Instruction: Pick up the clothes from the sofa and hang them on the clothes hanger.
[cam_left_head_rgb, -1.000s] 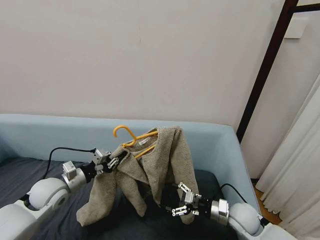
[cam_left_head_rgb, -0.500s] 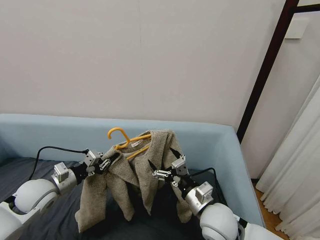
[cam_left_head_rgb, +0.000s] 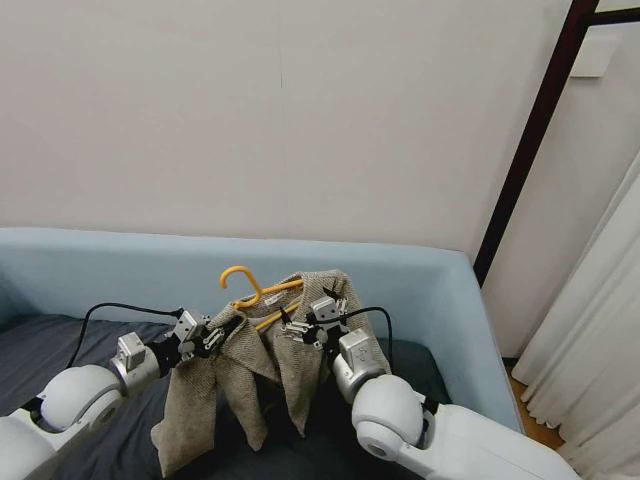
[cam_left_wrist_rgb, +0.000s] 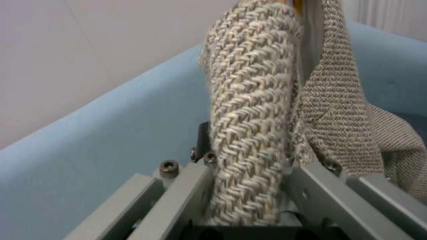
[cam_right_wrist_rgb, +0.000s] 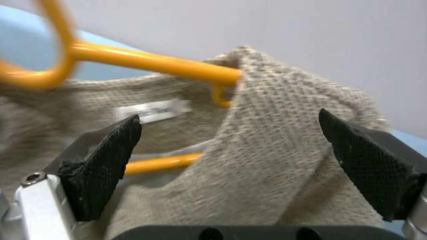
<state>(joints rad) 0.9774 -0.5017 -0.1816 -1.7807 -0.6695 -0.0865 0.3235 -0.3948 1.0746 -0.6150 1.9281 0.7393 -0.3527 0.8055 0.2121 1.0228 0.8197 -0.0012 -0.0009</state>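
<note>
- The right pincer (cam_left_head_rgb: 308, 325) has climbed from the low hem of the cardigan (cam_left_head_rgb: 265, 375) to its collar. Its jaws now stand wide apart around the right shoulder fold, gripping nothing.
- The left pincer (cam_left_head_rgb: 205, 335) stays clamped on the other shoulder, holding the cardigan and the orange hanger (cam_left_head_rgb: 270, 291) above the sofa (cam_left_head_rgb: 100, 265).
- The knit already drapes over the hanger bar, so seating that right shoulder looks like the remaining work.
- The sofa back stands close behind the hanger, with open air above it. The hem hangs near the dark seat cushion (cam_left_head_rgb: 60, 345).
</note>
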